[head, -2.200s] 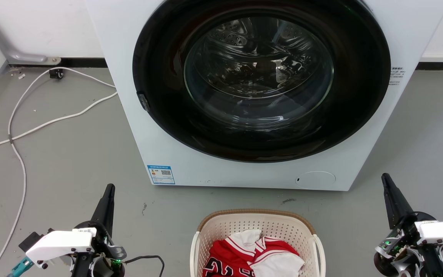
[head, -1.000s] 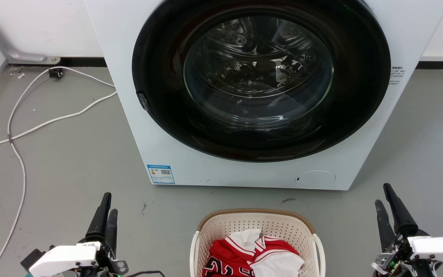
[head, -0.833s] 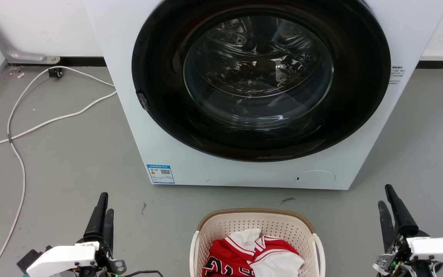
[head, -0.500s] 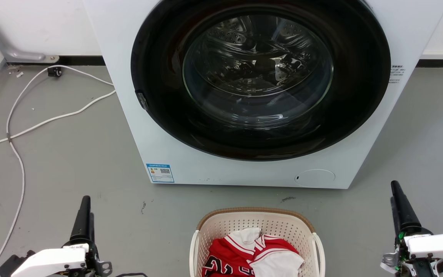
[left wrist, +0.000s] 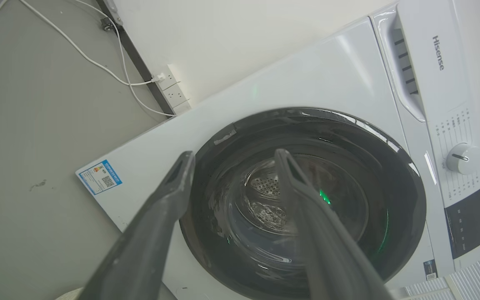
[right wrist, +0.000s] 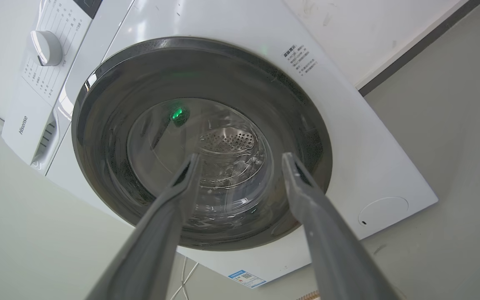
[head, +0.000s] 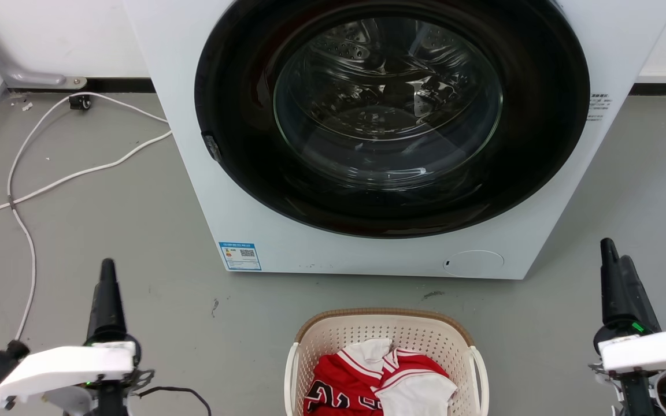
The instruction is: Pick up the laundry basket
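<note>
Where basket (head: 344,341) sits, floor (head: 154,231) looks grey — perhaps concrete.

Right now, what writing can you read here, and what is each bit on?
"Hisense": on the washing machine's top panel.
Blue sticker on its lower front: too small to read.
Grey print beside the door: too small.
Dial markings: too small.
Red jersey's black lettering: cut off.
</note>
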